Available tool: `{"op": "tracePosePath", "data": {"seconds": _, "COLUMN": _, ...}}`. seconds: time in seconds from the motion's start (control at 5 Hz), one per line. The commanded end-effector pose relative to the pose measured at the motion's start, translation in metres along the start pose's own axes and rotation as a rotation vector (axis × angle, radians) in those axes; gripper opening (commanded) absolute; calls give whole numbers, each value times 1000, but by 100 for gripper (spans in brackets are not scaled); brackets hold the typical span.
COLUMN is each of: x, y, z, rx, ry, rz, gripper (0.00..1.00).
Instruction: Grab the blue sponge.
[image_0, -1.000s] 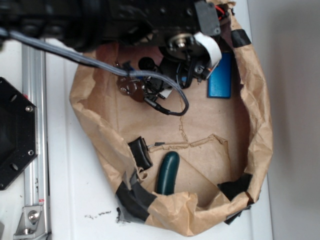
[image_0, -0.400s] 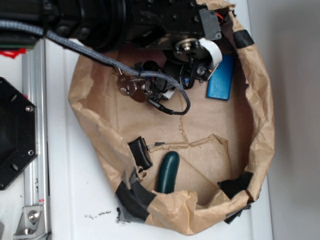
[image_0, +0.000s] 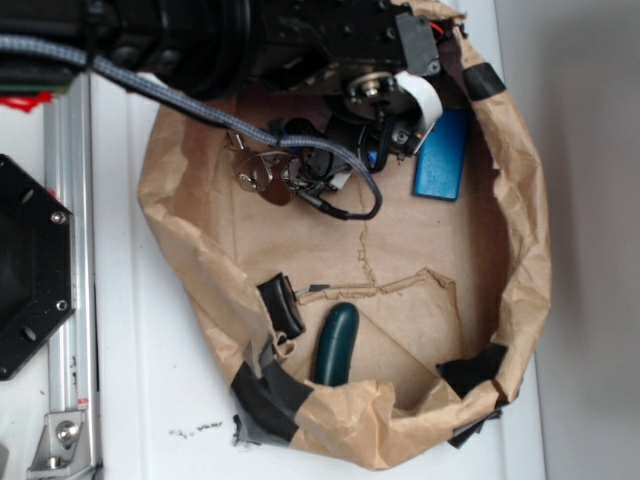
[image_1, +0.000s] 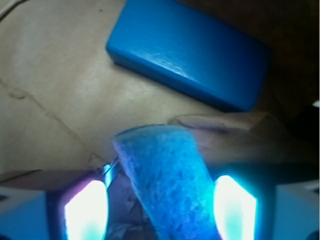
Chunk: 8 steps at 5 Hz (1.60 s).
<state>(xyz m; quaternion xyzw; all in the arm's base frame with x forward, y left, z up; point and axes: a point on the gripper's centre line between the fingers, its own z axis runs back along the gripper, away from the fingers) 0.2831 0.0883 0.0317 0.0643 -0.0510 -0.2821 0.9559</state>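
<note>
In the wrist view the gripper (image_1: 160, 200) has its two fingers (image_1: 85, 210) spread wide, glowing at either lower corner, and the blue sponge (image_1: 167, 180) lies in the gap between them. Each pad stands a little off the sponge's sides, so whether they touch it cannot be told; nothing shows the sponge squeezed. The sponge's rough, porous face runs out from between the fingers, its rounded end pointing toward the blue block (image_1: 192, 52), which lies just beyond that end, apart from it, flat on the brown paper (image_1: 55, 85).

From the exterior view the gripper (image_0: 375, 150) hangs low inside the crumpled paper bag (image_0: 520, 280), just beside the blue block (image_0: 442, 157); the sponge itself is hidden under the arm there. A braided cable (image_0: 200, 105) trails from the arm on the side away from the block. Well away from the block, near the bag's taped rim, lies a dark green rounded object (image_0: 335, 345).
</note>
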Motion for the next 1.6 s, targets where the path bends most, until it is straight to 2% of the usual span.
{"op": "tracePosePath", "data": {"seconds": 0.0, "x": -2, "y": -5, "z": 9, "rx": 84, "ry": -68, "rz": 88, "gripper": 0}}
{"op": "tracePosePath", "data": {"seconds": 0.4, "x": -1, "y": -12, "z": 10, "rx": 106, "ry": -71, "rz": 87, "gripper": 0}}
{"op": "tracePosePath", "data": {"seconds": 0.6, "x": 6, "y": -17, "z": 23, "rx": 130, "ry": -99, "rz": 114, "gripper": 0}}
{"op": "tracePosePath", "data": {"seconds": 1.0, "x": 48, "y": -39, "z": 126, "rx": 221, "ry": -263, "rz": 598, "gripper": 0}}
{"op": "tracePosePath", "data": {"seconds": 1.2, "x": 59, "y": -43, "z": 150, "rx": 232, "ry": -219, "rz": 823, "gripper": 0}}
{"op": "tracePosePath", "data": {"seconds": 1.4, "x": 54, "y": -36, "z": 150, "rx": 247, "ry": -195, "rz": 889, "gripper": 0}}
